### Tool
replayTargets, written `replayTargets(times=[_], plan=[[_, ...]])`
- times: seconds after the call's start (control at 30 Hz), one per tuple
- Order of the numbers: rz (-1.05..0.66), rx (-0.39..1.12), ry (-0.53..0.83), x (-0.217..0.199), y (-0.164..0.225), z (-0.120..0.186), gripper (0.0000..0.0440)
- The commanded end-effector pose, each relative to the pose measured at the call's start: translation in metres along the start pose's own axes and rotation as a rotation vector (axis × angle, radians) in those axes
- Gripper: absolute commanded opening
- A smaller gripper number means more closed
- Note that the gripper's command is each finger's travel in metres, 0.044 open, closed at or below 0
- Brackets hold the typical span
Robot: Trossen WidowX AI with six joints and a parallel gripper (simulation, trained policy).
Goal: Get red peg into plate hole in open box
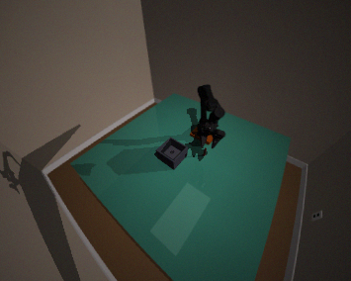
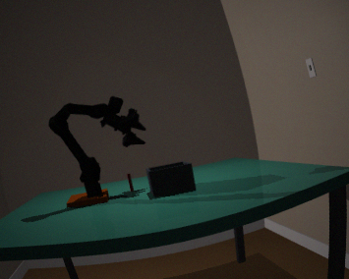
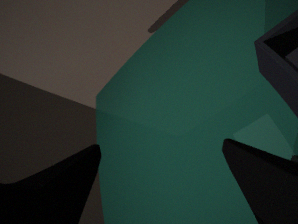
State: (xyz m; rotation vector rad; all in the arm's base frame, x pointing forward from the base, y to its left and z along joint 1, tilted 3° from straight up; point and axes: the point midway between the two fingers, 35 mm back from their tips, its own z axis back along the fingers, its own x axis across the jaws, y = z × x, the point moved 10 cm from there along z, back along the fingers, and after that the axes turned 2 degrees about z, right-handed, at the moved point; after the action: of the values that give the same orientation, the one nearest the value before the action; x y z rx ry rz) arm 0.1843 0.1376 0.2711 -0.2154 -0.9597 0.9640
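Note:
The red peg (image 1: 205, 152) (image 2: 130, 183) stands upright on the table, between the arm's base and the box. The dark open box (image 1: 164, 159) (image 2: 172, 180) (image 3: 272, 71) stands beside it; the top view shows the plate with its small hole at the bottom. My gripper (image 1: 209, 143) (image 2: 145, 136) (image 3: 162, 148) is wide open and empty. It hangs well above the table, higher than the peg and the box rim, with its fingers pointing outward and slightly down. The peg does not show in the wrist view, where the box is cut off at the upper right.
The green table (image 1: 235, 198) (image 2: 224, 216) (image 3: 165, 100) carries the arm's orange base (image 2: 87, 198) behind the peg. A pale light patch (image 1: 181, 218) lies on the table in front of the box. Dark shadows of the arm and box cross the surface. Walls stand beyond the table.

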Motion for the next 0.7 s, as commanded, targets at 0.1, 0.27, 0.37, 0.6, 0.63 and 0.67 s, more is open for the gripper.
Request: replayTargets(times=[0.1,0.27,0.37,0.6,0.63,0.67], plan=[[-0.006,0.108,0.169,-0.018,0.008,-0.009,0.044],[-0.032,0.195,0.319,-0.033,0.014,-0.013,0.044],[-0.055,0.239,0.402,-0.041,0.018,-0.015,0.044],[-0.116,0.308,0.551,-0.054,0.025,-0.02,0.044],[-0.124,0.314,0.567,-0.056,0.026,-0.021,0.044],[-0.132,0.32,0.581,-0.057,0.027,-0.022,0.044]])
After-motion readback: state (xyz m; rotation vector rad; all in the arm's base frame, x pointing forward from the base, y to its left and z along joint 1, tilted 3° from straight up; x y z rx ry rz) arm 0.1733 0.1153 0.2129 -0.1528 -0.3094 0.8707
